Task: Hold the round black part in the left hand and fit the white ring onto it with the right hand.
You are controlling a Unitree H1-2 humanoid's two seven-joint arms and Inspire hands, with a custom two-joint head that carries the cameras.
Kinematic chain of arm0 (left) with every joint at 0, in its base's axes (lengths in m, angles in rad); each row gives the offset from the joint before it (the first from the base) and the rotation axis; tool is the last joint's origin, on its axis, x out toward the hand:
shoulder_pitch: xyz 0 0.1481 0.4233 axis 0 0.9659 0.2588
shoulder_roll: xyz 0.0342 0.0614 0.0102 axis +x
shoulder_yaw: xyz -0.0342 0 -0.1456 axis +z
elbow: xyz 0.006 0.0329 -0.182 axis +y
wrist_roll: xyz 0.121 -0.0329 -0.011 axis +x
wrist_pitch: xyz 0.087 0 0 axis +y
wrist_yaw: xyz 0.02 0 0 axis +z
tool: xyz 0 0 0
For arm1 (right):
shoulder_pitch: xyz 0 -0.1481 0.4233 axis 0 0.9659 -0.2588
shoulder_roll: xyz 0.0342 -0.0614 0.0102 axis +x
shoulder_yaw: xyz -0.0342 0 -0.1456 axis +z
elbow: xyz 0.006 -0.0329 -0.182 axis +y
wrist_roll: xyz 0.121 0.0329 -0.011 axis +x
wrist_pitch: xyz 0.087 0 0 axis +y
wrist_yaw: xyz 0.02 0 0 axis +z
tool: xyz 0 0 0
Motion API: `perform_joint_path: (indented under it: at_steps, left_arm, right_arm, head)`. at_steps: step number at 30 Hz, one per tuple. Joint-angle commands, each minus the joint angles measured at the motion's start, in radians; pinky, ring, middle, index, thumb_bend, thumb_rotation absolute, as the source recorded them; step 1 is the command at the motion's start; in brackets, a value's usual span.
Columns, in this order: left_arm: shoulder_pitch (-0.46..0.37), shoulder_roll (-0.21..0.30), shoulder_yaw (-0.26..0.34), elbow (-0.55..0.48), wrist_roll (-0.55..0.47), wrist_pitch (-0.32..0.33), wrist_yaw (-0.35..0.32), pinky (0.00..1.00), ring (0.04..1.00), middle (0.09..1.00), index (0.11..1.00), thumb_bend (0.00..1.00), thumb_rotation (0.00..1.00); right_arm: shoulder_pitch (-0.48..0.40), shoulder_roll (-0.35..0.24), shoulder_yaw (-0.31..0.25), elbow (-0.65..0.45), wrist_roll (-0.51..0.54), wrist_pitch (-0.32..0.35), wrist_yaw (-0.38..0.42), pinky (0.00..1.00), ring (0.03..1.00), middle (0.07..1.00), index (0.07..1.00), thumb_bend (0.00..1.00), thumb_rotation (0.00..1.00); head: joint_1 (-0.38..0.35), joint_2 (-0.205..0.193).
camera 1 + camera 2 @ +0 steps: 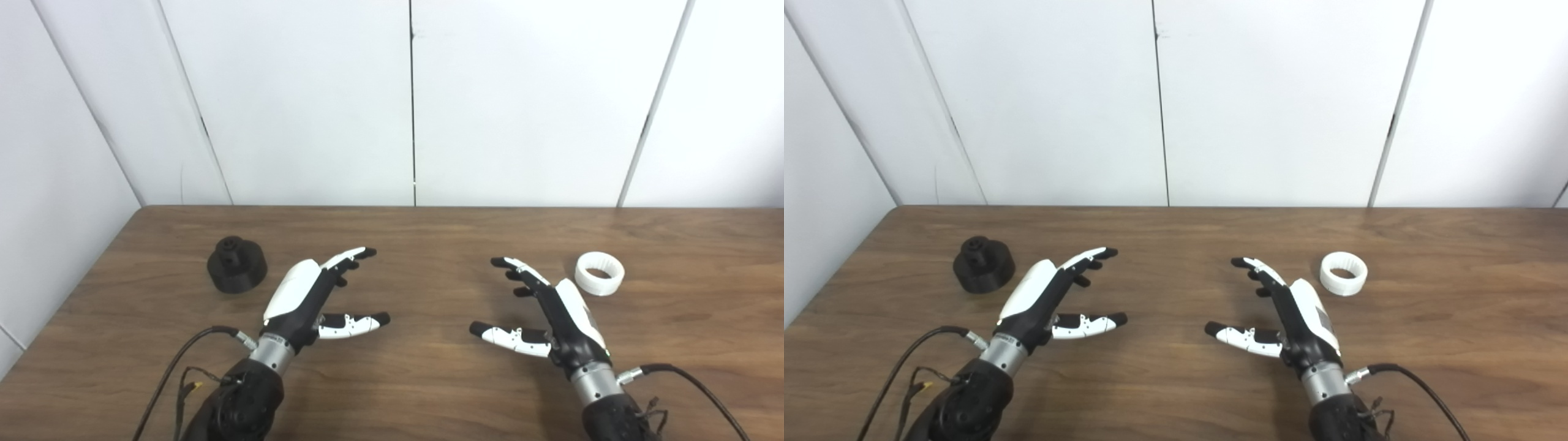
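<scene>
The round black part [236, 264] is sitting on the wooden table [429, 392] toward its left side, just beyond and to the left of the left hand [309, 294]. The white ring [599, 273] is lying flat on the right, just beside the right hand [554, 312]. Both hands are hovering with fingers spread, grasping nothing, thumbs pointing inward toward each other.

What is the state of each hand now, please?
Left hand: open, holds nothing; the round black part sits apart on the table.
Right hand: open, holds nothing; the white ring lies beside it, untouched.
</scene>
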Motion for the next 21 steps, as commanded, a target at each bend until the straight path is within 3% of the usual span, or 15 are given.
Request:
perform_joint_path:
  at_steps: [1, 15, 17, 21]
  left_arm:
    - [-0.046, 0.008, 0.006, -0.02, -0.003, -0.026, 0.022, 0.7, 0.835, 0.881, 0.849, 0.72, 0.36]
    - [-0.039, -0.004, 0.002, -0.031, 0.012, -0.007, 0.02, 0.72, 0.849, 0.888, 0.853, 0.68, 0.38]
    - [-0.038, -0.009, -0.001, -0.031, 0.018, -0.004, 0.021, 0.73, 0.854, 0.891, 0.856, 0.67, 0.38]
    - [-0.039, -0.03, -0.018, -0.008, 0.047, -0.016, 0.047, 0.71, 0.849, 0.89, 0.855, 0.69, 0.42]
  right_arm:
    - [-0.034, -0.005, -0.004, -0.033, 0.001, -0.013, -0.007, 0.76, 0.852, 0.895, 0.841, 0.79, 0.37]
    - [-0.03, -0.018, -0.006, -0.044, 0.007, -0.012, -0.002, 0.75, 0.841, 0.887, 0.836, 0.77, 0.32]
    - [-0.029, -0.021, -0.007, -0.04, 0.009, -0.015, -0.003, 0.75, 0.84, 0.886, 0.835, 0.81, 0.35]
    - [-0.021, -0.042, -0.021, -0.032, 0.029, -0.032, 0.0, 0.73, 0.839, 0.886, 0.835, 0.82, 0.36]
  head:
    - [0.0, -0.001]
    - [0.002, 0.002]
    - [0.033, -0.009]
    - [0.186, -0.043]
